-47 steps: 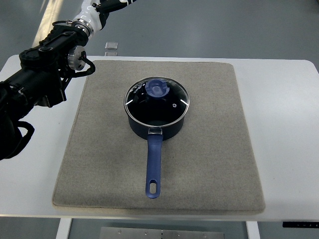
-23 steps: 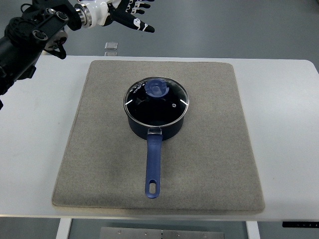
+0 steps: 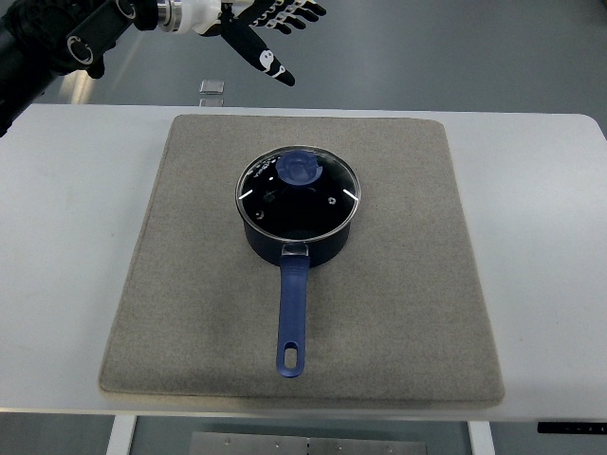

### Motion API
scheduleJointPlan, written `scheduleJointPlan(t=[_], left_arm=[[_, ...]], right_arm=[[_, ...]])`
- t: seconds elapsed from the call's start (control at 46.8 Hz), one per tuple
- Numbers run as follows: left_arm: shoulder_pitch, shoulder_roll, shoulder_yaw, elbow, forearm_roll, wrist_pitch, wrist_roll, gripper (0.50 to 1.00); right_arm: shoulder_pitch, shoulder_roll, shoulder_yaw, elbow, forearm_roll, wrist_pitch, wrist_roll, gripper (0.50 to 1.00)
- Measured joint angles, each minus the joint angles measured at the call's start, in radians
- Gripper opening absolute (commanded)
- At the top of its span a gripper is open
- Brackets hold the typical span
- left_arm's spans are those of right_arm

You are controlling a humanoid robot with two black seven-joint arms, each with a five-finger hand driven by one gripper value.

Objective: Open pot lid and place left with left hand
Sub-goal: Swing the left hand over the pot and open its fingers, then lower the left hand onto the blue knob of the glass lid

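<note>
The left hand is shown beyond the mat's far edge, fingers spread and empty; the lid knob lies nearward, slightly rightward, midway across the mat's far part.

Your left arm comes in from the upper left corner, its dark, jointed forearm running rightward along the top edge to a silver-and-white wrist. Your left hand sits at the top of the view, partly cut off by the frame. Its fingers are spread and hold nothing, and the thumb points down and to the right. You cannot see your right arm anywhere.
</note>
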Motion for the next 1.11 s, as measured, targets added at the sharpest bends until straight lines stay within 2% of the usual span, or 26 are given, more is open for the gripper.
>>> scheduleJointPlan(t=[0.085, 0.278, 0.427, 0.683, 0.833, 1.11], left_arm=[[-0.019, 0.025, 0.000, -0.071, 0.082, 0.000, -0.036, 0.988], [-0.067, 0.135, 0.000, -0.311, 0.179, 0.000, -0.039, 0.988], [-0.073, 0.190, -0.004, -0.425, 0.268, 0.000, -0.039, 0.988], [-0.098, 0.199, -0.013, -0.440, 0.500, 0.000, -0.038, 0.988], [-0.134, 0.196, -0.012, -0.447, 0.551, 0.000, -0.038, 0.988], [-0.143, 0.185, -0.009, -0.537, 0.675, 0.040, -0.038, 0.988]], right_arm=[[0.000, 0.000, 0.000, 0.000, 0.000, 0.000, 0.000, 0.915], [0.000, 0.000, 0.000, 0.000, 0.000, 0.000, 0.000, 0.915], [0.000, 0.000, 0.000, 0.000, 0.000, 0.000, 0.000, 0.915], [0.000, 0.000, 0.000, 0.000, 0.000, 0.000, 0.000, 0.915], [0.000, 0.000, 0.000, 0.000, 0.000, 0.000, 0.000, 0.915], [0.000, 0.000, 0.000, 0.000, 0.000, 0.000, 0.000, 0.915]])
